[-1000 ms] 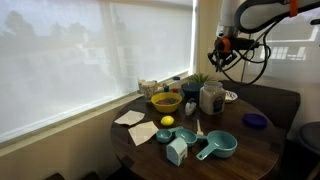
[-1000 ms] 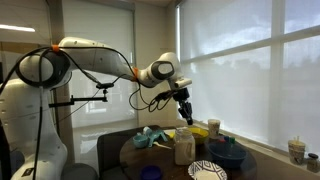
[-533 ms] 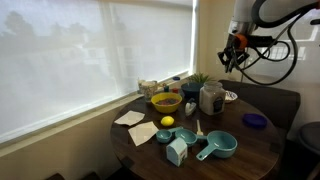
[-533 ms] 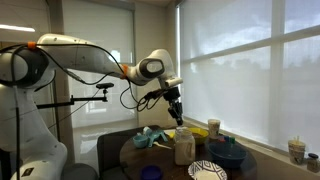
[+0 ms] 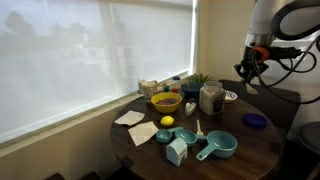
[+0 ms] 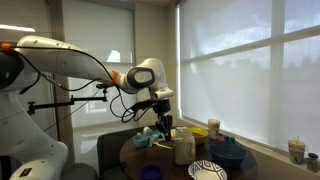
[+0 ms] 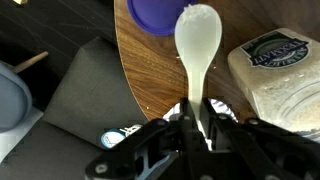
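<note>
Grips a white spoon [image 7: 197, 45] by the handle, gripper [image 7: 200, 118] clenched tight on it. Runs straight out from the fingers, long axis in line with the wrist, bowl end farthest away. Hangs in the air just beside the jar [image 7: 280, 75], bowl between the jar and the purple lid [image 7: 155, 14], over the table [image 7: 150, 80] near its edge. Sits above and to one side of the jar in both exterior views, apart from it and not touching.

under the pincer [image 7: 198, 120], bare tabletop [image 7: 145, 72] lies open between the purple lid [image 7: 150, 12] and the jar [image 7: 275, 65].
</note>
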